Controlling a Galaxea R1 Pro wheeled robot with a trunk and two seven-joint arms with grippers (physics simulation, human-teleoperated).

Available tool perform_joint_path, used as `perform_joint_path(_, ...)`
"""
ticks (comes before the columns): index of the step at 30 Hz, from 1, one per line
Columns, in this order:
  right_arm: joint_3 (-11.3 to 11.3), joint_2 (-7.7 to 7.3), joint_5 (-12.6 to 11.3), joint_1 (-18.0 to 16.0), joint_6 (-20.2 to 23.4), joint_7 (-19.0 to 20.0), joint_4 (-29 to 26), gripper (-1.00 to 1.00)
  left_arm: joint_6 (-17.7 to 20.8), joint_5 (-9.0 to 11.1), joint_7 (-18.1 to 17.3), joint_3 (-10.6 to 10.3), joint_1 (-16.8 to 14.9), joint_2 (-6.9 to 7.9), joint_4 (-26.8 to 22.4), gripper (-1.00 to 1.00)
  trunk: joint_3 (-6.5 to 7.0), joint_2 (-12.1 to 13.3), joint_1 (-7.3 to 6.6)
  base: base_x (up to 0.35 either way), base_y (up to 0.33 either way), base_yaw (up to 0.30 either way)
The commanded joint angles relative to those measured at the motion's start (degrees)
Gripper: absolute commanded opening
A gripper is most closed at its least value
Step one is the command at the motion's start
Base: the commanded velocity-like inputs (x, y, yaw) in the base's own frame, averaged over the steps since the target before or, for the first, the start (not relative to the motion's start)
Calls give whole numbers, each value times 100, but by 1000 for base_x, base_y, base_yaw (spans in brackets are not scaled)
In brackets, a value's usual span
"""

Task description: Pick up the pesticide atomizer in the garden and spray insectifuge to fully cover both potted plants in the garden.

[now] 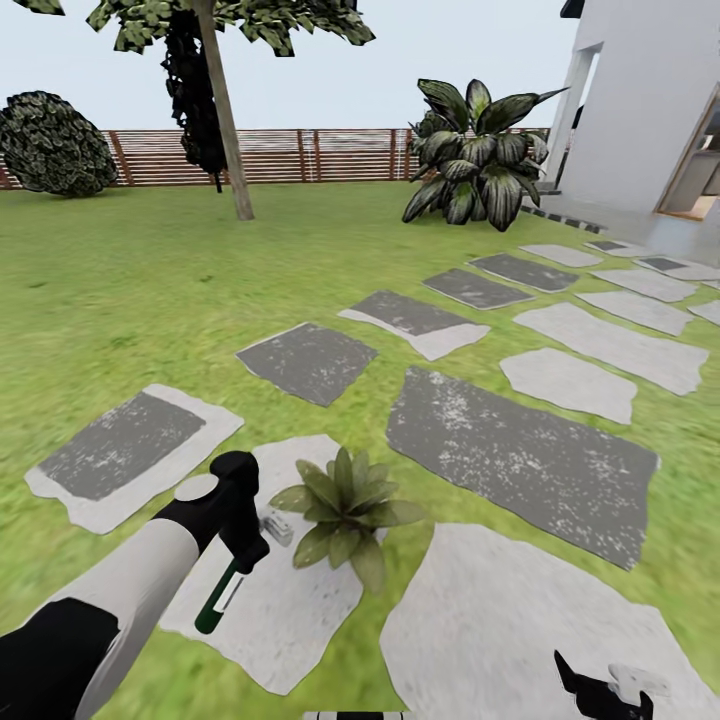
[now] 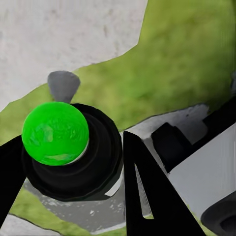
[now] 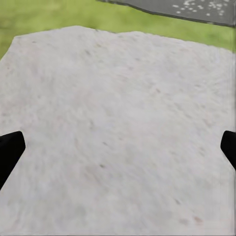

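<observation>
Clamped left gripper point(image 1: 238, 560) grips pesticide atomizer point(image 1: 222, 592) (beside potted plant point(image 1: 345, 510)).

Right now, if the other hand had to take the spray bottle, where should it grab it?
Probably the bare middle of the pesticide atomizer. The left gripper already clamps its upper part, and the dark green end hangs down, tilted toward the robot. The open right gripper would best come in from the side, fingers across the slender body, just below the left gripper.

It was a home's back garden: a green lawn point(image 1: 150, 290) crossed by flat stepping stones point(image 1: 520, 455), closed by a brown slatted fence point(image 1: 300, 155), beside a white house wall point(image 1: 650, 100).
</observation>
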Motion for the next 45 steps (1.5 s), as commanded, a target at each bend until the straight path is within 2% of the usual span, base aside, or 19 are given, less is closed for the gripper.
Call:
perform_joint_path(1, -48, 2, 15, -5, -12, 47, 7, 100, 90, -38, -54, -29, -5, 6, -9, -100, -5, -2, 1, 225, -95, 0)
perform_joint_path(10, -48, 1, 15, -5, -12, 47, 7, 100, 154, -41, -91, -32, -86, 0, -9, -100, -5, -2, 1, 70, -14, 0)
perform_joint_path(16, -48, 1, 15, -5, -12, 47, 3, 100, 178, -23, -105, -24, -733, -9, 64, -100, -5, -2, 1, 0, 0, 2)
perform_joint_path(18, -48, 1, 15, -5, -12, 47, 4, 100, 176, -21, -160, -24, -795, -6, 82, -100, -5, -2, 1, 0, 0, 80)
perform_joint_path(21, -48, 8, 15, -5, -12, 48, 5, 100, 152, -31, -275, -18, -762, 0, 93, -100, -5, -2, 1, 0, 0, 216)
perform_joint_path(29, -48, 8, 15, -5, -12, 47, 6, 100, 127, -48, -308, -42, -730, 0, 97, -100, -5, -2, 1, 72, -46, 260)
perform_joint_path(36, -48, 2, 15, -5, -12, 47, 5, 100, 132, -63, -309, -42, -734, 2, 97, -100, -5, -2, 1, 183, -205, 33)
perform_joint_path(41, -48, 1, 15, -5, -12, 47, 4, 100, 143, -73, -309, -57, -715, 0, 112, -100, -5, -2, 1, -116, -250, 26)
perform_joint_path(45, -48, 1, 15, -5, -12, 47, 3, 100, 144, -79, -268, -52, -459, 17, 245, -100, -5, -2, 1, -218, -172, 185)
